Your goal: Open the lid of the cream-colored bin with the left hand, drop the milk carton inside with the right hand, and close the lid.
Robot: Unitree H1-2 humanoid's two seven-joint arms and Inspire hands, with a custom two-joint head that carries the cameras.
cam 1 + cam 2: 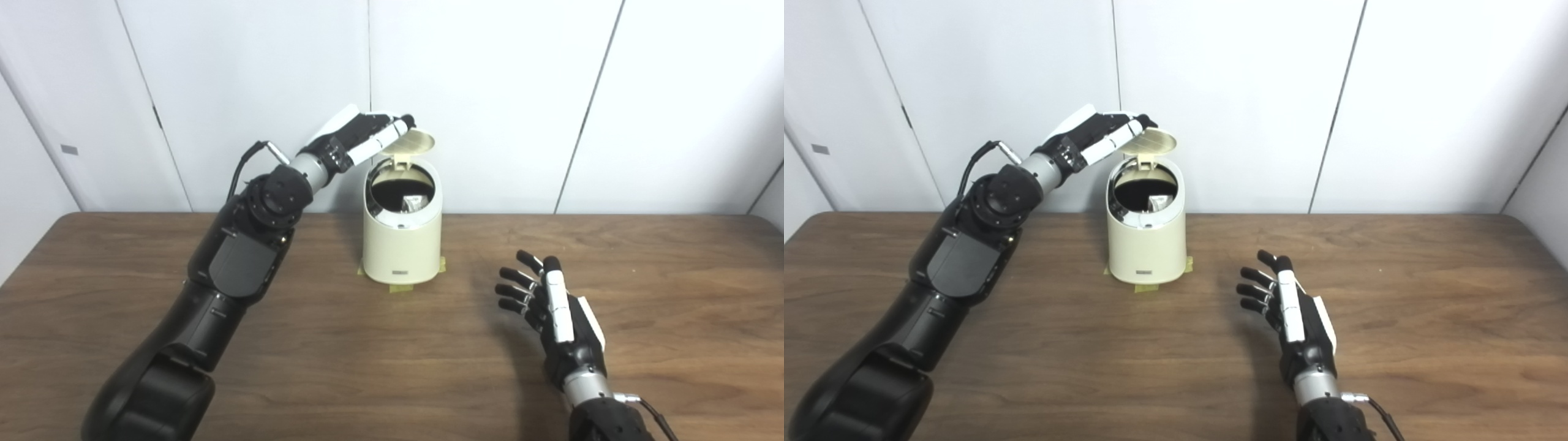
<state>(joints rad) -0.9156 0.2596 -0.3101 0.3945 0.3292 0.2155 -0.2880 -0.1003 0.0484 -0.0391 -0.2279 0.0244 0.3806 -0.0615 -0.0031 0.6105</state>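
Observation:
The cream-colored bin (401, 245) stands at the back middle of the wooden table, its lid (413, 143) tilted up behind the dark opening. A pale, silvery object that looks like the milk carton (413, 203) lies inside the bin. My left hand (367, 136) is raised at the lid's left edge, fingers extended and touching its top; it grips nothing. My right hand (551, 306) hovers low over the table to the right of the bin, open, fingers spread, holding nothing.
Yellow tape patches (401, 286) mark the bin's base on the table (367, 355). White wall panels (490, 92) rise right behind the bin. The left forearm (239, 257) stretches across the table's left side.

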